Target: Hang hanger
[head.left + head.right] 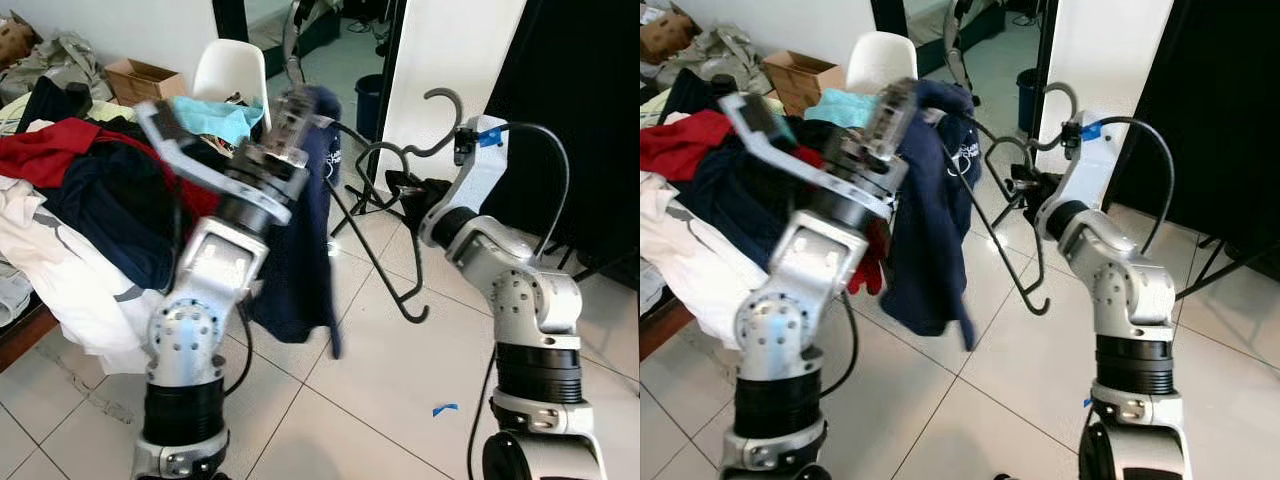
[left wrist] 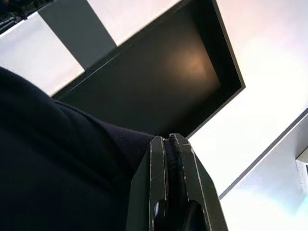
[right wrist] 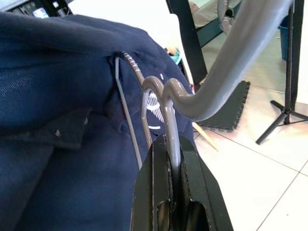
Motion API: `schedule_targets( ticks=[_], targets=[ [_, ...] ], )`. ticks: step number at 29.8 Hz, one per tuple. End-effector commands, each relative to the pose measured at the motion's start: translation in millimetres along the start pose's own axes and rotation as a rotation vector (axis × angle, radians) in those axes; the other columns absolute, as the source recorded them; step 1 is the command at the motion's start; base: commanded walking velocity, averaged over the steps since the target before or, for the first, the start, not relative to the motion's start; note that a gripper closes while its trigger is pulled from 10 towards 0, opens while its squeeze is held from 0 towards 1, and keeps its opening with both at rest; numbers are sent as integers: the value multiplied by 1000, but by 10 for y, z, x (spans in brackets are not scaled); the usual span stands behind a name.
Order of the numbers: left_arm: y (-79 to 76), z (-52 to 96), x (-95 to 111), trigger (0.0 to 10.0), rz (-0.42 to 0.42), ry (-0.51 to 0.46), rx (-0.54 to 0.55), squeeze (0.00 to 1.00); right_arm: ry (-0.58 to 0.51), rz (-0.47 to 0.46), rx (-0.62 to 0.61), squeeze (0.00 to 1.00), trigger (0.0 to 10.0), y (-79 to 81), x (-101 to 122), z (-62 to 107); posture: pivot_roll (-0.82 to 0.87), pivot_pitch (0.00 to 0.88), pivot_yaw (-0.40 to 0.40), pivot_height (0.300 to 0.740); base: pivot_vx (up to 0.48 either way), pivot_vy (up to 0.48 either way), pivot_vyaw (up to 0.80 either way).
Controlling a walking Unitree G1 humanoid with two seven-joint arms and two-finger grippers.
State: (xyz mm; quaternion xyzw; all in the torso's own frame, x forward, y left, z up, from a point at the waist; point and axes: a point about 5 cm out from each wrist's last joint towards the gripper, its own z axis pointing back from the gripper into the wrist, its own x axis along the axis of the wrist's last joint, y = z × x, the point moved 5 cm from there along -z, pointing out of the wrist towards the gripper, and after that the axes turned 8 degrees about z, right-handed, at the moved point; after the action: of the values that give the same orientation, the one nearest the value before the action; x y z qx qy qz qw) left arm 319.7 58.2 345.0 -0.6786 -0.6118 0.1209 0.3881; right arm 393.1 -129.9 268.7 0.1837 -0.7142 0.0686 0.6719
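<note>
A navy blue garment (image 1: 300,260) hangs in mid-air over the tiled floor. My left gripper (image 1: 297,108) is raised at its top and is shut on the fabric; the left wrist view shows the fingertips (image 2: 159,149) pinching the dark cloth (image 2: 57,168). A grey hanger (image 3: 231,62) is held to the garment's right by my right gripper (image 1: 402,185), which is shut on it just below the hook (image 1: 443,97). One thin wire arm of the hanger (image 3: 126,120) reaches into the garment's neck opening. The other end (image 1: 410,310) hangs free, pointing down.
A heap of clothes (image 1: 70,190) covers a table on the left. Behind it stand a white chair (image 1: 230,65) and a cardboard box (image 1: 140,78). A black curtain (image 1: 580,110) and stand legs (image 1: 590,265) are at the right. A blue bin (image 1: 368,100) sits beyond.
</note>
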Motion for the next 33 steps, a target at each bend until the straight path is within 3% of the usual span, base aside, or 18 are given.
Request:
schedule_targets(
  ticks=[1,8,11,12,15,16,18,19,21,22,23,26,28,32,33],
  targets=[
    [-127,-43,-57,10000,77,-28,-45,0,-77,-10,1,0,10000,43,173,6,-52,131,71,740,0,0,0],
    [-82,-57,-152,10000,93,-3,-20,0,-122,-48,23,0,10000,141,231,-22,-56,127,78,740,0,0,0],
    [-30,17,-240,10000,79,39,6,0,-143,-69,21,0,10000,166,244,-38,-58,124,78,740,0,0,0],
    [51,174,-317,10000,87,72,55,0,-148,-99,7,0,10000,160,204,-59,-47,124,74,740,0,0,0],
    [78,247,-351,10000,94,85,77,0,-145,-110,0,0,10000,156,176,-70,-46,123,73,740,0,0,0],
    [98,338,-405,10000,106,101,104,0,-142,-127,-7,0,10000,151,144,-81,-40,121,68,740,0,0,0],
    [99,352,-416,10000,108,103,109,0,-141,-130,-8,0,10000,150,139,-82,-40,121,68,740,0,0,0],
    [129,432,-390,10000,49,107,139,0,-147,-177,-3,0,10000,171,128,-96,-37,118,61,740,0,0,0],
    [129,432,-390,10000,49,107,139,0,-147,-177,-3,0,10000,171,128,-96,-37,118,61,740,0,0,0],
    [187,444,-227,10000,-8,61,166,0,-152,-199,3,0,10000,185,129,-101,-36,115,53,740,0,0,0],
    [284,440,212,10000,-127,-63,212,0,-161,-222,13,0,10000,205,136,-104,-36,111,46,740,0,0,0],
    [298,439,367,10000,-168,-105,223,0,-163,-225,15,0,10000,210,137,-105,-36,111,46,740,0,0,0],
    [248,425,681,10000,-224,-195,221,0,-168,-224,19,0,10000,222,138,-108,-36,108,44,740,0,0,0],
    [186,407,756,10000,-232,-221,211,0,-177,-227,18,0,10000,220,148,-108,-39,109,47,740,0,0,0],
    [163,395,640,10000,-214,-191,203,0,-183,-228,12,0,10000,206,160,-106,-39,109,47,740,0,0,0]
  ],
)
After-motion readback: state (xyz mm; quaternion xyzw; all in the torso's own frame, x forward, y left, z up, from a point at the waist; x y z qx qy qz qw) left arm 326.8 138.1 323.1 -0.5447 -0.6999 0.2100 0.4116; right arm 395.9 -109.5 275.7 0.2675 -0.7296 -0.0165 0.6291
